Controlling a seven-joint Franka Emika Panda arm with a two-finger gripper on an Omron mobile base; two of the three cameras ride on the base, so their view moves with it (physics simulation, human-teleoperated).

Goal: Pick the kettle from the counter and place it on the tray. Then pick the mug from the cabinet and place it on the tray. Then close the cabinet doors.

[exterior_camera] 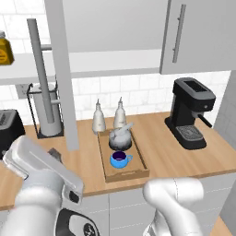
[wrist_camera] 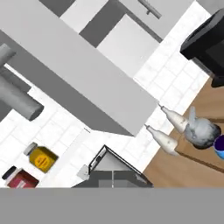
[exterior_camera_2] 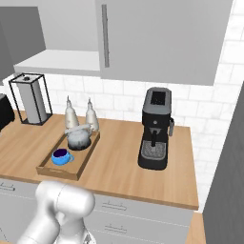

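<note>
**Closing the cabinet is what remains**

Standing over everything, the cabinet (exterior_camera: 115, 32) has its right door (exterior_camera: 198, 37) flat against the front, while the left door (exterior_camera: 62, 73) juts out edge-on toward the robot, leaving the white shelf (exterior_camera: 110, 62) bare to view. Below runs the counter (exterior_camera: 184, 156), carrying a coffee machine (exterior_camera: 190, 113), two pale bottles (exterior_camera: 108, 115) and the tray (exterior_camera: 124, 159). The kettle (exterior_camera: 120, 137) sits at the back of the tray, near the bottles, and the blue mug (exterior_camera: 120, 160) sits in front of it, close by, so both placing steps look done.

Judging by this, the door-closing step is in hand. The next move calls for getting the hand against the outer face of the open door, or its bar handle (exterior_camera: 44, 78), and swinging it shut.

The arm (exterior_camera: 41, 184) is folded low at the left, forearm raised toward that door, with the hand camera rolled and looking across at the door. The fingers are clenched together on nothing.
</note>
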